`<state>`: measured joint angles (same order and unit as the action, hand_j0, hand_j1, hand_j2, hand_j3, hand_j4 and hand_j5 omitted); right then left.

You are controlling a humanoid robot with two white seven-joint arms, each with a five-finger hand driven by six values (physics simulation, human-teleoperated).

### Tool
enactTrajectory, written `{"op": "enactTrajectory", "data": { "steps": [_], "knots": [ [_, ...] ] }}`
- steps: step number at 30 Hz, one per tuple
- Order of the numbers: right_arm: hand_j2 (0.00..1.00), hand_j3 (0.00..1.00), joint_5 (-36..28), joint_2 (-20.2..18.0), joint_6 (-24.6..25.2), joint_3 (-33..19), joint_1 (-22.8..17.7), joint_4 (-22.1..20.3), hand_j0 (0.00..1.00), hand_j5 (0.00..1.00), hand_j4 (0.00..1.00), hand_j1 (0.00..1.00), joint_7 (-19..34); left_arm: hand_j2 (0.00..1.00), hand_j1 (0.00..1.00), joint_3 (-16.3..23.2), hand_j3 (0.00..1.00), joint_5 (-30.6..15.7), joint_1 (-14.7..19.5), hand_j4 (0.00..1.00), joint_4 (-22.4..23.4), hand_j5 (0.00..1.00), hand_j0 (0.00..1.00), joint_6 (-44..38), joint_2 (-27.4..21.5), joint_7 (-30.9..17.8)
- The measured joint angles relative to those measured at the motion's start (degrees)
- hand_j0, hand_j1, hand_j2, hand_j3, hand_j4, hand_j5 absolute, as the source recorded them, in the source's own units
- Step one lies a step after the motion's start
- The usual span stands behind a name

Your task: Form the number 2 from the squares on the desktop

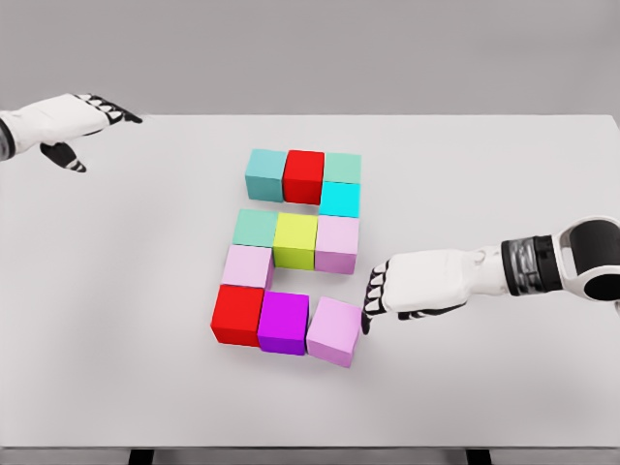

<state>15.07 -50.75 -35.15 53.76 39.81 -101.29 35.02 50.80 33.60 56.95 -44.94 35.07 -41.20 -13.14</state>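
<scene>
Two robot hands in view, one working. My right robot hand (380, 298) lies low over the tabletop (504, 174), palm down, fingers loosely extended and gripping nothing; the dark fingertips (367, 323) touch, or very nearly touch, the right face of the pale pink cube (333, 331). My left robot hand (92, 121) hangs at the far left edge, well apart from the blocks, fingers relaxed and empty.

Progress: the figure 2 looks almost complete. Top row reads teal cube (265, 173), red cube (303, 175), green cube (342, 168); a cyan cube (340, 199) drops down on the right. Middle row: mint cube (255, 228), yellow-green cube (295, 240), lilac cube (337, 242). A light pink cube (247, 265) links down on the left to the bottom row, lower red cube (237, 314) and magenta cube (283, 322).

Left to do, as I judge it: the pale pink cube closes the bottom row but sits slightly rotated, its near corner swung out of line with the magenta cube beside it. It wants a nudge leftward and a squaring-up.
</scene>
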Motion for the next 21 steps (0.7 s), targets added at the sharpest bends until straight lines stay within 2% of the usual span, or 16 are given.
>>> {"op": "enactTrajectory", "data": {
  "steps": [21],
  "knots": [
    [0.62, 0.62, -0.13, -0.26, 0.0, -1.77, 0.0, 0.06, 0.62, 0.62, 0.62, 0.62, 0.0, 1.0, 1.0, -0.23, 1.0, 0.53, -0.35, 1.0, 0.71, 1.0, 1.0, 0.0, -0.54, -0.03]
  ]
}}
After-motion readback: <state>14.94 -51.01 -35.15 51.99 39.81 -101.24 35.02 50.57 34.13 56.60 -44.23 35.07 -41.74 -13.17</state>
